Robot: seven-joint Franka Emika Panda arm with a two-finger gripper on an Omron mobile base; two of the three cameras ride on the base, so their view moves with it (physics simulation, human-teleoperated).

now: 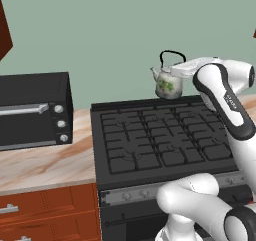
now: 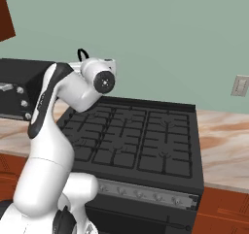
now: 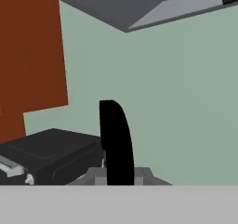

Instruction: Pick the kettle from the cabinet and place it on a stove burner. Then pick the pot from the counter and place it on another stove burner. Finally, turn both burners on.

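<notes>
My hand (image 3: 118,174) is pinched on the thin black handle (image 3: 116,141) of the kettle (image 1: 167,82), which hangs high in the air, nearer the front of the range (image 1: 165,140) than its back edge. Risk, as I judge it: the kettle swinging on its handle and landing tilted across a grate bar.
</notes>
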